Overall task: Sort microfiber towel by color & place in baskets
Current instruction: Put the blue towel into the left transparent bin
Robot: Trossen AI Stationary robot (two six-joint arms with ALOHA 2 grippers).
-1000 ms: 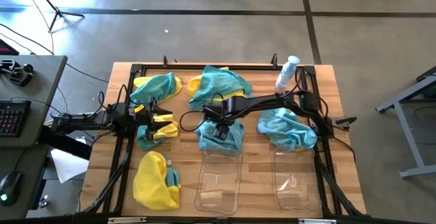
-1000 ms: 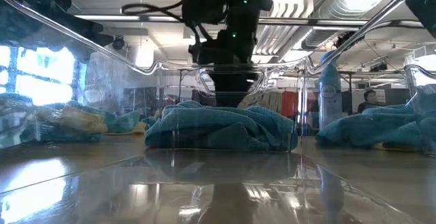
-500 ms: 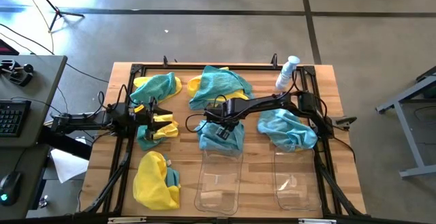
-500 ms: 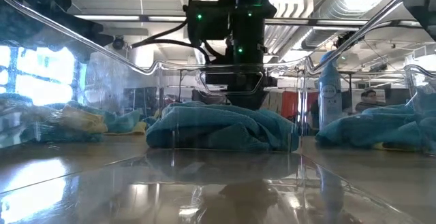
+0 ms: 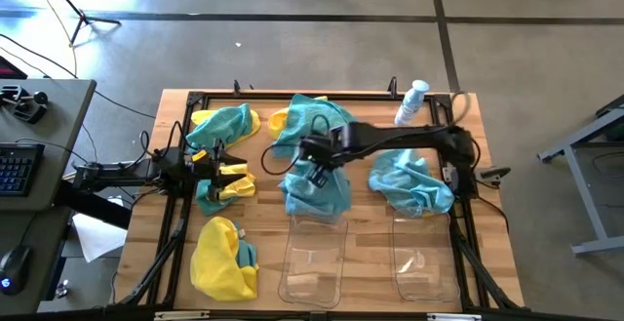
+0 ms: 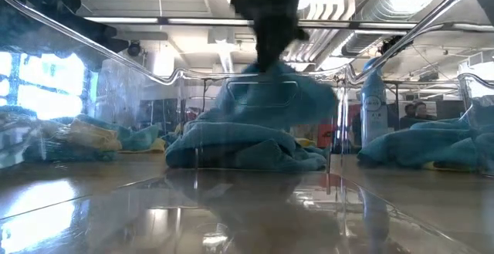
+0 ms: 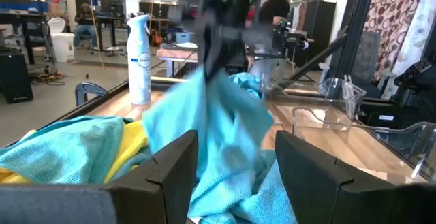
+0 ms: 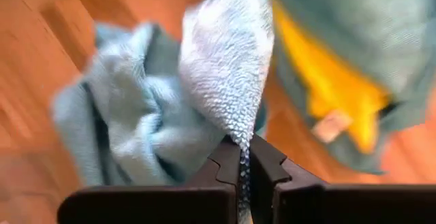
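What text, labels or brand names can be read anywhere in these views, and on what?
None can be read.
Spray bottle: a blue label band shows in the left wrist view, but its lettering is too small and blurred to read.
Teal towels, baskets and table: no print visible.
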